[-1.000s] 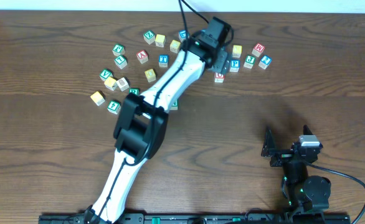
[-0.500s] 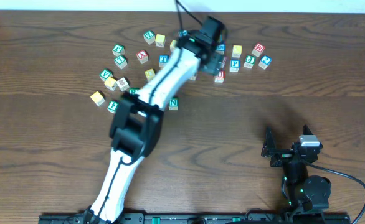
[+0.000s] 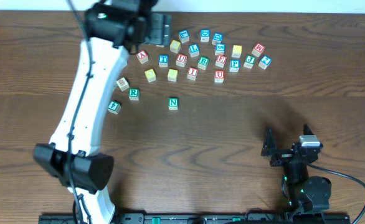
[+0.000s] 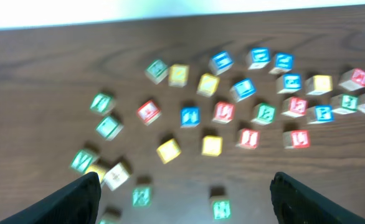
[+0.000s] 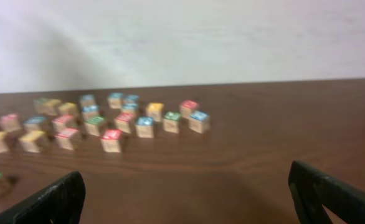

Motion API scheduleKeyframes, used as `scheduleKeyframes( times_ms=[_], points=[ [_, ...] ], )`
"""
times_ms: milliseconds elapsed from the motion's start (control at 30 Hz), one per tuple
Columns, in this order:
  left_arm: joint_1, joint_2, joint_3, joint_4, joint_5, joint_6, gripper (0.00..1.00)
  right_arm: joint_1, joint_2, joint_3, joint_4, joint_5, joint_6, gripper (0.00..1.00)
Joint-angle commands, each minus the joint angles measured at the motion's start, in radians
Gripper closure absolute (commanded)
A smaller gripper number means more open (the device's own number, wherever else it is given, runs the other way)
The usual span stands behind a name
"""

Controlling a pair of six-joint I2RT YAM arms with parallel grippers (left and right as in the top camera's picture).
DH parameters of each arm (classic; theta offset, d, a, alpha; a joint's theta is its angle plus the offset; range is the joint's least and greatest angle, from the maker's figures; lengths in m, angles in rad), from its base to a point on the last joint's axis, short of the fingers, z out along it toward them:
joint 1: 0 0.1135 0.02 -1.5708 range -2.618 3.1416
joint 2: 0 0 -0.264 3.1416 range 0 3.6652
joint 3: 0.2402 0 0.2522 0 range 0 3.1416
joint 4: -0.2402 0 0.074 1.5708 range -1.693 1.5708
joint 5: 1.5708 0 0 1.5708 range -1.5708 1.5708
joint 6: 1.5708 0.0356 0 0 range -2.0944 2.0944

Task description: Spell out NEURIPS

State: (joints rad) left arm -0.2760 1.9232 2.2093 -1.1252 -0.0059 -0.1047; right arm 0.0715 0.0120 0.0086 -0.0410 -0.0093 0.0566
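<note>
The green N cube [image 3: 173, 103] stands alone in front of the cluster and also shows in the left wrist view [image 4: 220, 208]. The green R cube [image 3: 133, 94] lies to its left. The red I cube [image 3: 192, 73], a red U cube [image 3: 181, 60], a second red U cube [image 3: 219, 76], the blue P cube [image 3: 235, 65] and a red cube that may be the E [image 3: 220, 60] sit in the cluster. Yellow-topped cubes [image 3: 172, 74] lie there too. My left gripper [image 3: 161, 26] is open and empty, high at the back left [image 4: 185, 199]. My right gripper [image 3: 282, 149] is open and empty at the front right [image 5: 189, 205].
Several other letter cubes are scattered along the back of the wooden table [image 3: 245, 118], from a green cube [image 3: 113, 106] at the left to a blue one [image 3: 265, 60] at the right. The white left arm [image 3: 86, 99] spans the left side.
My left arm has swung from the back middle to the back left, uncovering the middle cubes. The N cube and the right arm have not moved.
</note>
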Motion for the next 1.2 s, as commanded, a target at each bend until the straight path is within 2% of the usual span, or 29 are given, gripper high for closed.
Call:
scheduleKeyframes(
  times_ms=[0,133,333,567,767,1000,1167],
  points=[
    [0.068,0.004,0.003,-0.047,-0.002,-0.032,0.14,0.009,-0.005,-0.003,0.049,-0.119,0.006,0.01],
    [0.146,0.003,0.003,-0.088,-0.002,-0.078,0.14,0.009,0.011,0.023,0.068,-0.15,0.01,0.01],
    [0.201,0.003,0.003,-0.1,-0.003,-0.082,0.14,0.009,0.23,0.208,0.03,-0.171,0.008,0.01],
    [0.201,0.003,0.003,-0.093,-0.003,-0.08,0.14,0.009,0.755,0.648,-0.146,-0.288,-0.013,0.01],
    [0.201,0.003,0.003,-0.093,-0.003,-0.08,0.14,0.023,1.132,1.007,-0.307,-0.436,-0.013,0.01],
    [0.201,0.005,0.001,-0.089,-0.003,-0.08,0.14,0.09,1.522,1.374,-0.484,-0.418,-0.013,0.01],
    [0.201,0.005,0.0,-0.089,-0.003,-0.08,0.14,0.121,1.798,1.672,-0.675,-0.362,-0.014,0.01]
  ],
)
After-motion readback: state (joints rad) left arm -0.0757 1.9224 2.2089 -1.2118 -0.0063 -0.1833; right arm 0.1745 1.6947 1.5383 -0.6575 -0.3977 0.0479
